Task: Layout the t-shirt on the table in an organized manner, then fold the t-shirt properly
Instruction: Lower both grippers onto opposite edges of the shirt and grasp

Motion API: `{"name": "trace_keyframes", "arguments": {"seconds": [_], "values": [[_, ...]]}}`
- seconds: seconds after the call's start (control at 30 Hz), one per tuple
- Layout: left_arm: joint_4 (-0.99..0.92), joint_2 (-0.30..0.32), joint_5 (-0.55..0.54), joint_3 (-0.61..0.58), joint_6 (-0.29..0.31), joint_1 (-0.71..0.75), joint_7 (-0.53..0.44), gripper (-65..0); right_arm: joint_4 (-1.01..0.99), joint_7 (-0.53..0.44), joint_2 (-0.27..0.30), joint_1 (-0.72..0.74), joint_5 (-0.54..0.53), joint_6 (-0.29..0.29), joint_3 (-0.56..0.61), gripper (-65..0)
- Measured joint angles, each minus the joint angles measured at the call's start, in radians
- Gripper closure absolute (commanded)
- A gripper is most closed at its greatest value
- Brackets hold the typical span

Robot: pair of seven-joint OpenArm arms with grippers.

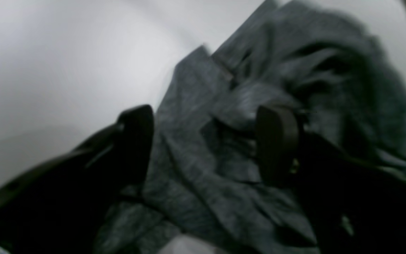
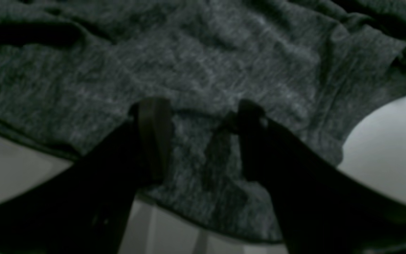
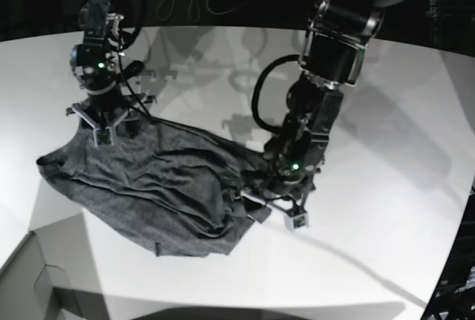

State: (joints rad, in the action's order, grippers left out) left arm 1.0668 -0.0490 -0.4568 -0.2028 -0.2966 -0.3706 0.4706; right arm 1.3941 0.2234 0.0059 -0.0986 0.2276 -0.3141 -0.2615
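Note:
The dark grey t-shirt [image 3: 148,186] lies rumpled and partly spread on the white table [image 3: 386,186], left of centre in the base view. My left gripper [image 3: 271,209] hovers over the shirt's right edge. In the left wrist view it [image 1: 206,144] is open, with bunched folds of the t-shirt [image 1: 189,106] below its wide-apart fingers [image 1: 277,144]. My right gripper [image 3: 104,131] sits at the shirt's far left edge. In the right wrist view it [image 2: 203,137] stands open, fingers [image 2: 153,137] apart over the t-shirt [image 2: 203,63] near its hem, with bare table [image 2: 382,141] beside it.
A grey box corner [image 3: 30,283] juts in at the bottom left of the base view, close to the shirt's near hem. Cables [image 3: 178,1] hang behind the table's curved far edge. White tabletop stretches to the right of the left arm.

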Motion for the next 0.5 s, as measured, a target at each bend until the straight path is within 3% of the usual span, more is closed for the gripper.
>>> {"name": "trace_keyframes", "arguments": {"seconds": [0.17,0.37,0.43,0.5], "values": [[-0.047,-0.008,0.000,-0.100,-0.002,-0.060,-0.003,-43.6,-0.007,-0.004,0.000,0.001,-0.001,0.000,0.000,-27.7],[-0.129,-0.017,-0.004,-0.169,-0.002,-0.073,-0.175,-43.1,0.000,-0.019,0.001,-0.019,-0.008,0.000,0.000,-27.7],[-0.150,-0.012,-0.004,-0.188,-0.002,-0.073,-0.184,-36.1,-0.002,-0.018,0.003,-0.020,-0.008,0.000,0.000,-27.7],[-0.164,-0.013,-0.005,-0.194,-0.002,-0.074,-0.184,-22.1,-0.002,-0.019,0.006,-0.024,-0.008,0.000,0.000,-27.7]]}}
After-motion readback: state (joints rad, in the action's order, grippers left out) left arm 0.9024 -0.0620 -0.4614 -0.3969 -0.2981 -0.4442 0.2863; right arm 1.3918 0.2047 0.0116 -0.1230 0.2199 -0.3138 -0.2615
